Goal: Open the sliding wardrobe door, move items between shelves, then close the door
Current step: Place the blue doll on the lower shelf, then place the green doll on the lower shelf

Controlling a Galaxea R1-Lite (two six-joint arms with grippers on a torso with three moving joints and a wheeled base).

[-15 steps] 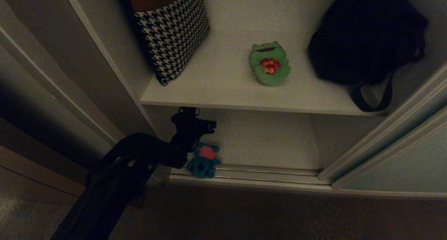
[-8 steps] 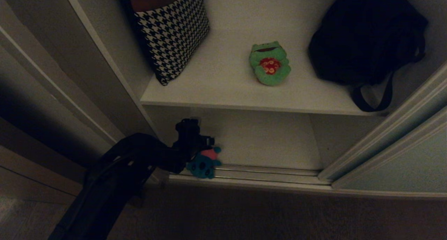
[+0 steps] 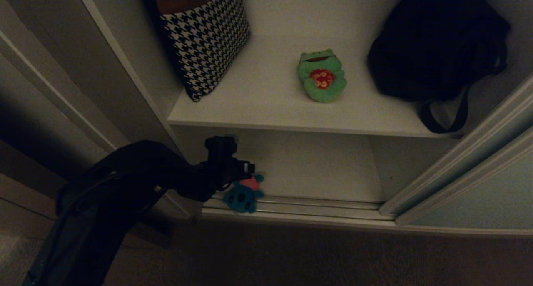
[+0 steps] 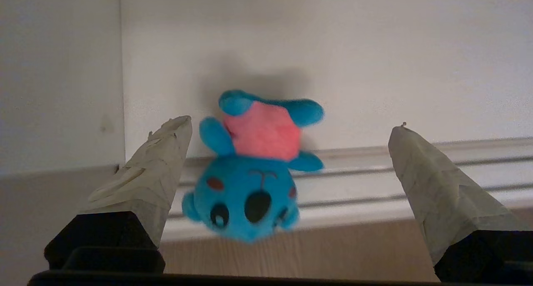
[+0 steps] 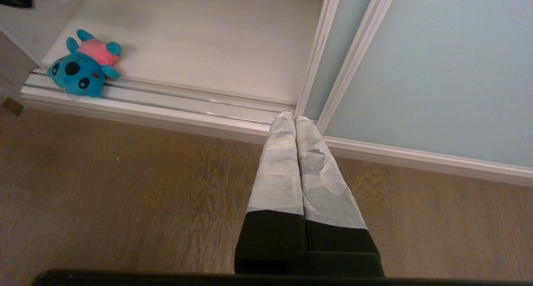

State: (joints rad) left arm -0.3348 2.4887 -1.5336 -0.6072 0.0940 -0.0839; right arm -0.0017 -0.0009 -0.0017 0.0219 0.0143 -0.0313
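Left gripper [image 4: 291, 128]: spread wide and empty, its taped fingers [image 4: 154, 173] either side of the teal toy [image 4: 254, 182], not touching it; the toy lies face up, head on the ribbed floor track [image 3: 316, 207], body on the lower shelf [image 3: 316, 165], hard by the wardrobe's left wall. Upper shelf [image 3: 258, 98]: green frog toy [image 3: 321, 75] lying between the houndstooth bag [image 3: 206, 36] and the black bag [image 3: 437, 40]. Sliding door [image 5: 449, 69]: drawn aside to the right; right gripper [image 5: 295, 123] pressed closed, empty, above the wooden floor [image 5: 125, 194] near the track.

Teal plush toy [image 4: 250, 182] on floor track [image 4: 374, 182], tool [image 4: 291, 128] spread wide
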